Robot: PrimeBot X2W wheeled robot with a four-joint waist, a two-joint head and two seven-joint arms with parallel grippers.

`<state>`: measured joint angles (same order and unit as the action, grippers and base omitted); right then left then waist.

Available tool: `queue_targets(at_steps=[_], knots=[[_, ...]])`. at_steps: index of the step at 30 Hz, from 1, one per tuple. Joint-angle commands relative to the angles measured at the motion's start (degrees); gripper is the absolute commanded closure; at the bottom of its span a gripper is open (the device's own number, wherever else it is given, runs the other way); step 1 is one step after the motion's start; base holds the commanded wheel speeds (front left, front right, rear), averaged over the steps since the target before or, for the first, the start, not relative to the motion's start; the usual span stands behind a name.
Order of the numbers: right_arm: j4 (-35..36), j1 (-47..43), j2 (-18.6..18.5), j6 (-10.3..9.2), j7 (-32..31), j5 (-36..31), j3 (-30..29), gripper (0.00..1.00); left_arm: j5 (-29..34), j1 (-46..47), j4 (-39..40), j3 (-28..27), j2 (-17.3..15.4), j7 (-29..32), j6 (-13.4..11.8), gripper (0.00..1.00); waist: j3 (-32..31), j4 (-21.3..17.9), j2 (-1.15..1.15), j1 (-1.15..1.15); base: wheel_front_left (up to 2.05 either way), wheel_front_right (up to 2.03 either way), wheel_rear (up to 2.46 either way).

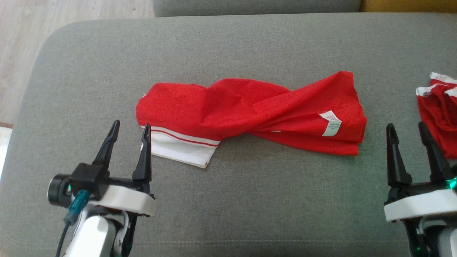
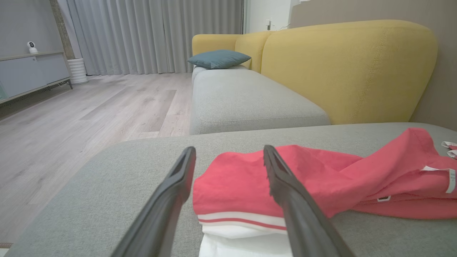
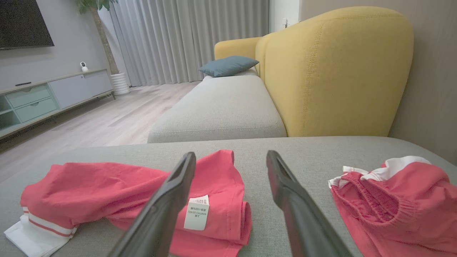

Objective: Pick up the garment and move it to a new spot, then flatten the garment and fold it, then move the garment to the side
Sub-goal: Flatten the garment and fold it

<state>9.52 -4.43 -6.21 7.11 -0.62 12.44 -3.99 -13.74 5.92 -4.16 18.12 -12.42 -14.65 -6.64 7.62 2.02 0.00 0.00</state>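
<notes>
A red garment [image 1: 250, 110] with a white striped hem and a white care label lies twisted lengthwise across the middle of the grey cushion [image 1: 228, 50]. My left gripper [image 1: 130, 127] hovers open just in front of its left end, right finger near the white hem [image 1: 178, 151]. In the left wrist view the garment [image 2: 321, 178] lies between and past my left gripper's [image 2: 228, 151] fingertips. My right gripper [image 1: 407, 127] stands open to the right of the garment's right end. In the right wrist view the garment [image 3: 107, 192] lies to the left of my right gripper [image 3: 230, 157].
A second red garment [image 1: 439, 110] with white trim and an elastic waistband lies at the cushion's right edge, seen also as the second garment [image 3: 396, 200]. A yellow sofa back [image 2: 350, 67], a grey seat with a blue pillow [image 2: 218, 58] and wooden floor [image 1: 21, 50] lie beyond.
</notes>
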Motion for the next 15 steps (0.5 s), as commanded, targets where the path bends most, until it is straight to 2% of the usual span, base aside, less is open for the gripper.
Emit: queue_targets(at_steps=[1, 8, 15], knots=[[2.41, 0.58, -0.45, 0.37, -0.39, -0.28, 0.92, 0.0, -0.31, 1.29, 1.62, -2.3, -1.26, -0.34, -0.49, 0.0, 0.06, -0.02, 0.0, 0.0, 0.0, 0.0, 0.0], [2.92, 1.4, -0.15, 0.37, -0.62, 0.29, 1.59, 0.0, -0.99, 2.65, -0.3, -1.85, -1.46, 1.88, -0.13, 0.0, 1.41, -0.45, 0.0, 0.0, 0.0, 0.0, 0.0], [2.4, 3.41, -0.51, 0.37, -0.09, 1.28, 3.1, 0.0, -4.77, 7.54, -10.29, -2.34, -1.33, 8.44, 2.02, 0.0, 5.03, -2.02, 0.0, 0.0, 0.0, 0.0, 0.0]])
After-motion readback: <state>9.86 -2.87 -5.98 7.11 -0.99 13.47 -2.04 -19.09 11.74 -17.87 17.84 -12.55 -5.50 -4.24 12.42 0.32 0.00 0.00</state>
